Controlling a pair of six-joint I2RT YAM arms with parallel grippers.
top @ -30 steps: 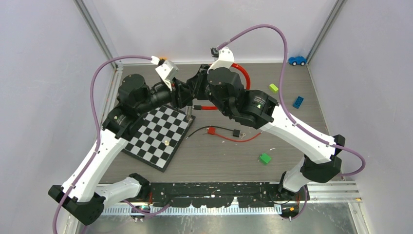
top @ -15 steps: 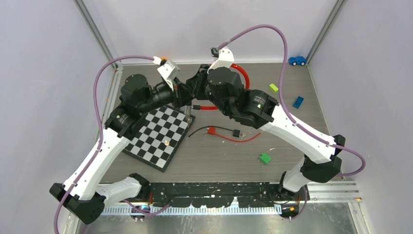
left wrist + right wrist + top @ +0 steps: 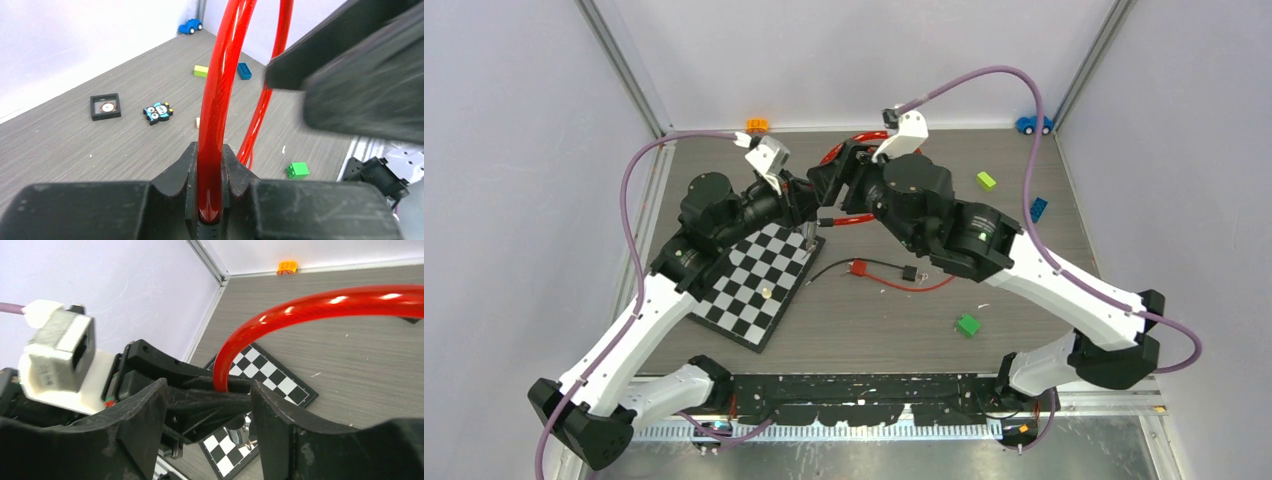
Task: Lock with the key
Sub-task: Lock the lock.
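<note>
The lock is a red cable lock (image 3: 852,218), its loop arching up toward the back wall (image 3: 310,307). My left gripper (image 3: 208,155) is shut on the red cable (image 3: 220,75), which rises straight out from between its fingers. That gripper (image 3: 809,195) hovers over the far corner of the checkerboard. My right gripper (image 3: 207,390) stands open just in front of the left gripper's fingers, holding nothing, and sits beside them in the top view (image 3: 834,170). A shiny metal key (image 3: 235,434) hangs below the left fingers, over the board.
A checkerboard (image 3: 754,280) lies left of centre. Red and black wires with clips (image 3: 884,272) lie mid-table. Green bricks (image 3: 968,324) (image 3: 986,180), a blue brick (image 3: 1036,208), a blue toy car (image 3: 1032,124) and an orange brick (image 3: 757,125) are scattered about. An owl figure (image 3: 158,111) lies behind.
My right gripper has opened and its arm has shifted slightly right. The red loop has shifted left toward the back wall. The left gripper keeps its hold on the cable.
</note>
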